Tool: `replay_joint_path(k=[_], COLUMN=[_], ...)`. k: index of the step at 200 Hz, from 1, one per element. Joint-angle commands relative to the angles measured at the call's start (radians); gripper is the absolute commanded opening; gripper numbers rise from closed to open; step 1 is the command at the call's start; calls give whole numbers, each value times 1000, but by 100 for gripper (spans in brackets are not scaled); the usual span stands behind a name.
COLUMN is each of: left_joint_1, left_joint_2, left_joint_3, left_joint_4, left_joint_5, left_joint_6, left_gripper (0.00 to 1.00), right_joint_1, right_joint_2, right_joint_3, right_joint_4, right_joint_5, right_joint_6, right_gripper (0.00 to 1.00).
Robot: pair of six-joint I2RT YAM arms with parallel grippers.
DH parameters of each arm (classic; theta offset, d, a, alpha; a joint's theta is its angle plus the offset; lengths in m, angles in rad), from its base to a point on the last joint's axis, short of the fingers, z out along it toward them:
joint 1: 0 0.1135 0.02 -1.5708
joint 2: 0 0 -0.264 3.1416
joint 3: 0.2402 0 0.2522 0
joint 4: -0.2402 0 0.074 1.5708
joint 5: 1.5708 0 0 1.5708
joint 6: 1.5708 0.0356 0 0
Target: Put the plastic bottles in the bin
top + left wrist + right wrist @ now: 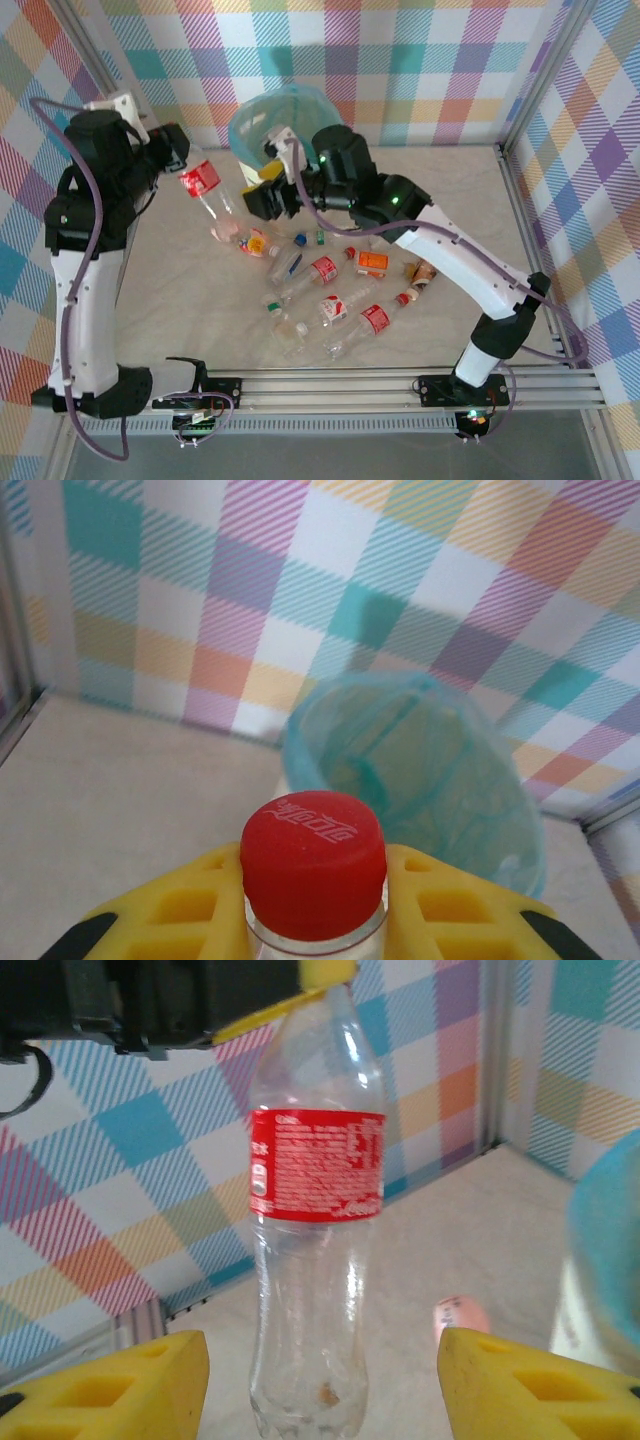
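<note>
Transport step: left fingers clamped on red-capped bottle neck, bin ahead; right fingers wide, empty. Next: get over rim, release

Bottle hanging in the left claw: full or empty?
Empty: right wrist view shows the bottle clear from neck to base, checked wall visible through it, only a small speck at the bottom.

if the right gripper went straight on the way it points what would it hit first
Most likely the red-label bottle held by the left gripper: it hangs centred ahead between the right gripper's open fingers. How far off is unclear; the checked wall lies behind it.
</note>
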Motion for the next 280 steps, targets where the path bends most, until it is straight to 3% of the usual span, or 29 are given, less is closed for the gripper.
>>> replay_joint_path(k=[1,87,166,226,267,280], left_joint_1=[7,-29,-170,-206,-224,-224], left_joint_2=[44,360,743,879,868,859], left_joint_3=[90,330,577,551,392,350], left_joint_4=[134,518,520,458,523,541], left_joint_5=[72,89,39,29,14,9], left_joint_6=[62,59,245,236,228,225], left_gripper=[0,0,0,0,0,8], right_joint_1=[-54,-204,-296,-323,-329,-331], right_joint_2=[26,150,162,119,80,69], right_joint_3=[70,258,147,-12,-115,-136], right_joint_4=[-35,-24,26,74,100,104], right_joint_5=[-3,-14,27,30,19,17], right_joint_6=[-5,-38,-99,-111,-105,-101], right_gripper=[63,62,62,62,62,62])
